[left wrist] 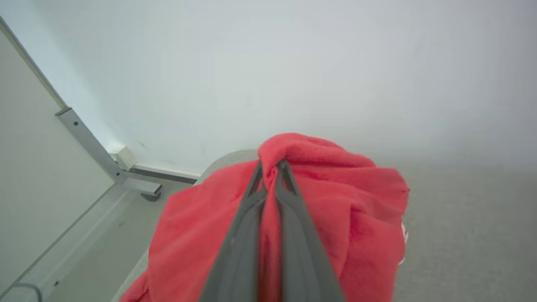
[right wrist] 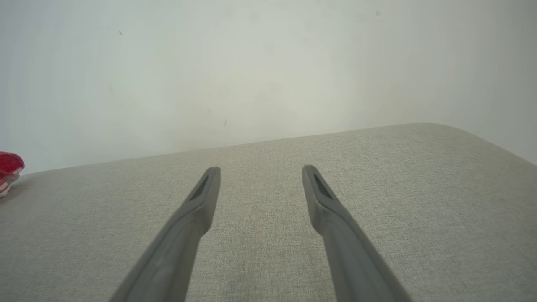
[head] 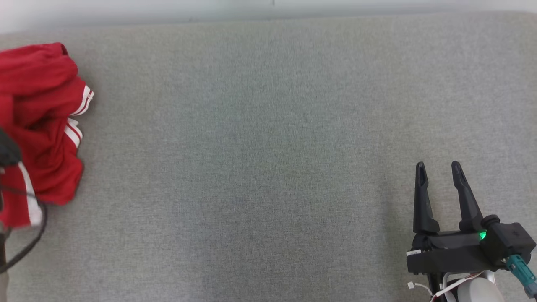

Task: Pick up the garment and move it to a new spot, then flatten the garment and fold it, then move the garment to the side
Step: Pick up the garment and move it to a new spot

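Pickup: left pincer clenched on garment, right pincer released. Next, lift it and carry toward the right pincer.

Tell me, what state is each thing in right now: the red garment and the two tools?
Red garment, crumpled in a heap at the left of the grey surface, one fold pinched.
Left tool, shut on a fold of the garment.
Right tool, open, holding nothing, well apart from the garment.
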{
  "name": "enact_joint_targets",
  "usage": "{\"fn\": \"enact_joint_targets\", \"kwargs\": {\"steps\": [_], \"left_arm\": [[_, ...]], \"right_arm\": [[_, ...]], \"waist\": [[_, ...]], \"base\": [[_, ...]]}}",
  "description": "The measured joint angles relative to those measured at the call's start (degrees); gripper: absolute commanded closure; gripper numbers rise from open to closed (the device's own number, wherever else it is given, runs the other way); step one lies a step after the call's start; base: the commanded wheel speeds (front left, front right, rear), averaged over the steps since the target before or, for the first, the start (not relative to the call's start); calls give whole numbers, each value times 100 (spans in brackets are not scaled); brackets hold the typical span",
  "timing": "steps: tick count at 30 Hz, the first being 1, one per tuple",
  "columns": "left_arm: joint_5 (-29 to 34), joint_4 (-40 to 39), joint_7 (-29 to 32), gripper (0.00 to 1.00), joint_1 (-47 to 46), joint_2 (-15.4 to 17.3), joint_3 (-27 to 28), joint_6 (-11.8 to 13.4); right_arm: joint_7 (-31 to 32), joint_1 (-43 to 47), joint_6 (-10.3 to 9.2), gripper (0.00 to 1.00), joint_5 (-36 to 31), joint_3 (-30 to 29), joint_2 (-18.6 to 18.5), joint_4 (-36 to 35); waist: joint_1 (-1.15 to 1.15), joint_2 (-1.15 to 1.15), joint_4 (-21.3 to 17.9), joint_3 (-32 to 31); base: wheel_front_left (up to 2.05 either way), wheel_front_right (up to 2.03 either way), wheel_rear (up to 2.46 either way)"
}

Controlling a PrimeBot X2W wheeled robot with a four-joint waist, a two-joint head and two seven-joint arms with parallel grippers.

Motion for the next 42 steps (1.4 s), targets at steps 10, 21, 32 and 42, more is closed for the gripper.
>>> {"fn": "enact_joint_targets", "kwargs": {"steps": [10, 21, 32, 42], "left_arm": [[65, -1294, -177, 100, -433, 40, -275, -100], [71, -2880, 277, 100, -923, -508, -1054, -204], [-25, -3192, 504, 100, -1036, -1450, -2041, -275], [-223, -2533, 205, 100, -124, -1871, -2609, -238]], "right_arm": [[0, 122, 0, 0, 67, 82, 45, 45], [0, 170, 0, 0, 438, 164, 48, 201], [0, 242, 0, 0, 673, 272, 48, 294], [0, 231, 0, 0, 714, 300, 48, 316]], "waist": [[0, 0, -74, -329], [0, 0, -619, -522], [0, 0, -1278, -597], [1, 0, -1665, -485]], "base": [[0, 0, 0], [0, 0, 0], [0, 0, 0], [0, 0, 0]]}}
